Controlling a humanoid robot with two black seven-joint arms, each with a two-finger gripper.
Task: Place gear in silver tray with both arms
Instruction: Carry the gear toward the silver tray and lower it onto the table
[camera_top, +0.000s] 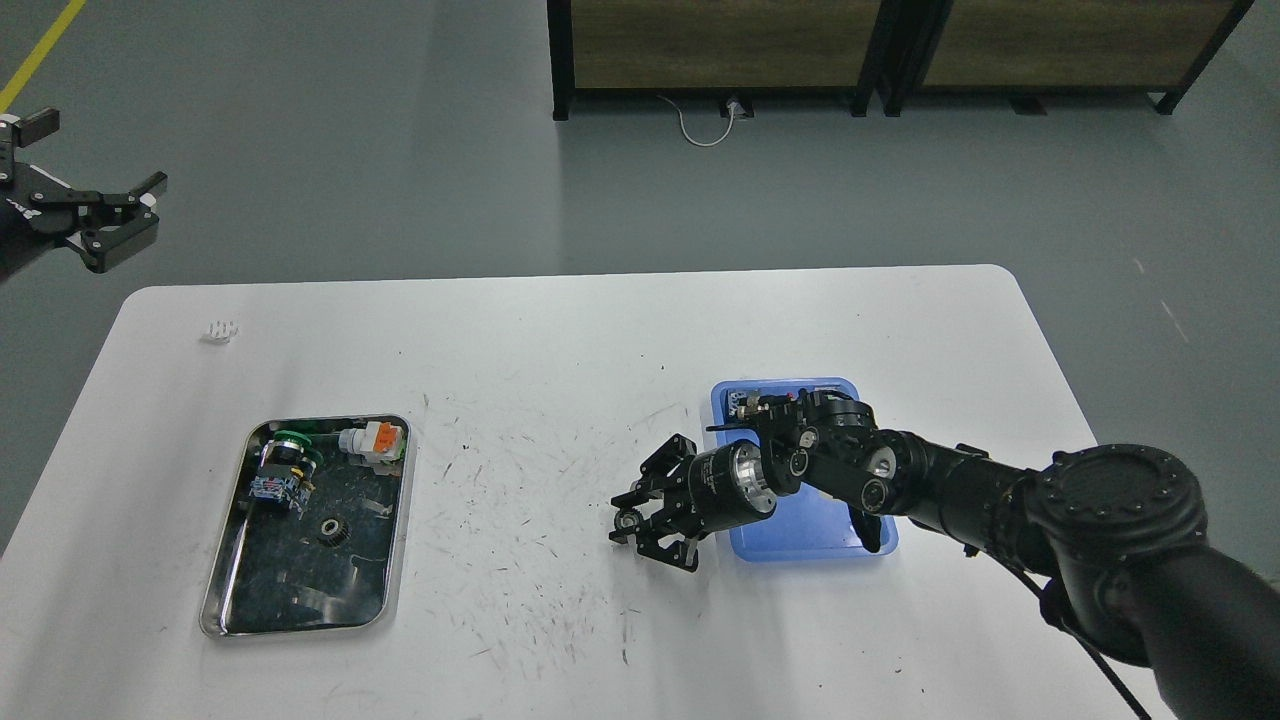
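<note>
The silver tray (392, 560) lies at the table's left front. A small dark gear (330, 531) rests on its floor, with a green-and-blue push-button part (283, 470) and a white-and-orange connector (368, 441) at its far end. My right gripper (640, 522) hovers low over the table's middle, just left of the blue tray, well right of the silver tray. Its fingers are closed on a small round grey gear (627, 520). My left gripper (112, 212) is open and empty, raised over the floor beyond the table's far left corner.
A blue plastic tray (812, 535) sits under my right wrist, with small parts (740, 403) at its far end. A small white piece (218, 330) lies near the far left corner. The table top is scuffed with dark marks. Dark cabinets stand on the floor behind.
</note>
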